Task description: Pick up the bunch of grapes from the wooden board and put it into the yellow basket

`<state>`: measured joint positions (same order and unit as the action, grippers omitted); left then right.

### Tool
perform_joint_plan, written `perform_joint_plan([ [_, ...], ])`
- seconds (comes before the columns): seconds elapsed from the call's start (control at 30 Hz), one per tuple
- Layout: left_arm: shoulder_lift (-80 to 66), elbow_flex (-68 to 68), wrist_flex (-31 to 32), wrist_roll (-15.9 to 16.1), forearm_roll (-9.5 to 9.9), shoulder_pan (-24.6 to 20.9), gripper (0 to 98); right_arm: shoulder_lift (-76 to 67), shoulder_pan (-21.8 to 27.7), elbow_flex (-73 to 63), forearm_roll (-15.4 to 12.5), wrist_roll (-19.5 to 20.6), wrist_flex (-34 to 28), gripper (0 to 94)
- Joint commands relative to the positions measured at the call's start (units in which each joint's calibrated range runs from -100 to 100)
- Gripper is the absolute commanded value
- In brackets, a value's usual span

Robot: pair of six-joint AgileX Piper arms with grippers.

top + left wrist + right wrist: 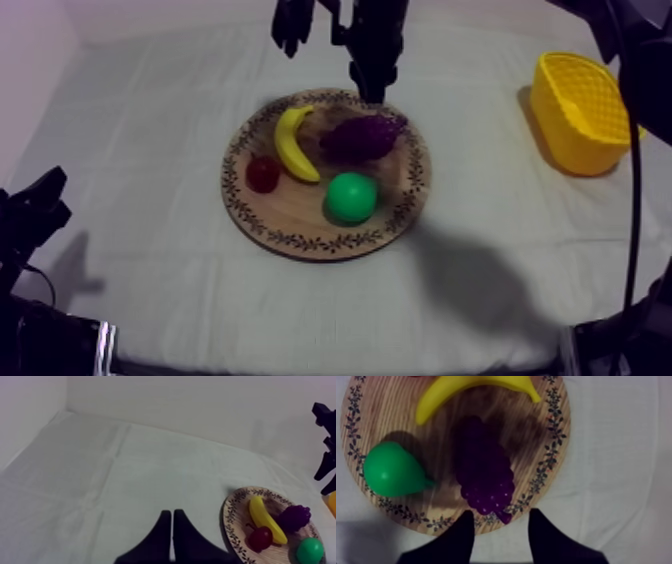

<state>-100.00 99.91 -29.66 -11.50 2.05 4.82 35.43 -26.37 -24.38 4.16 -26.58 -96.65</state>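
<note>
The purple bunch of grapes [362, 136] lies on the far right part of the round wooden board [285, 215], beside a banana [294, 143]. My right gripper [372, 92] hangs over the board's far rim, just beyond the grapes. In the right wrist view its fingers stand apart, and the right gripper [501, 515] is open above the near end of the grapes [483, 471], not touching them. The yellow basket [580, 110] stands at the far right of the table. Low at the left, my left gripper [35, 215] rests; its fingers [162, 531] lie together as a wedge over bare cloth.
Also on the board are a green pear [351, 197] at the front and a small red fruit [263, 173] at the left. The grey-white cloth between board and basket carries nothing. A wall rises behind the table.
</note>
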Motion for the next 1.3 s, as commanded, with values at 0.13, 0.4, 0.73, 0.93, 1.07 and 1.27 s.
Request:
perform_joint_plan([
  [0.13,0.0,0.0,0.0,0.0,0.02,0.0,0.1,0.8,0.2,0.8,-0.7,-0.8,0.3,45.7],
  [0.4,0.0,0.0,0.0,0.0,0.02,0.0,0.1,1.0,0.3,1.1,-1.2,-1.5,0.5,56.6],
  [0.73,0.0,0.0,0.0,0.0,0.02,0.0,0.1,3.2,0.6,1.6,-1.5,-2.2,2.0,59.2],
  [0.93,0.0,0.0,0.0,0.0,0.02,0.0,0.1,6.3,0.9,2.0,-1.7,-3.3,2.9,60.0],
  [1.07,0.0,0.0,0.0,0.0,0.02,0.0,0.1,8.6,0.9,1.5,-1.8,-3.7,3.4,60.1],
  [1.27,0.0,0.0,0.0,0.0,0.02,0.0,0.1,12.0,0.9,0.1,-2.1,-4.1,3.9,60.0],
])
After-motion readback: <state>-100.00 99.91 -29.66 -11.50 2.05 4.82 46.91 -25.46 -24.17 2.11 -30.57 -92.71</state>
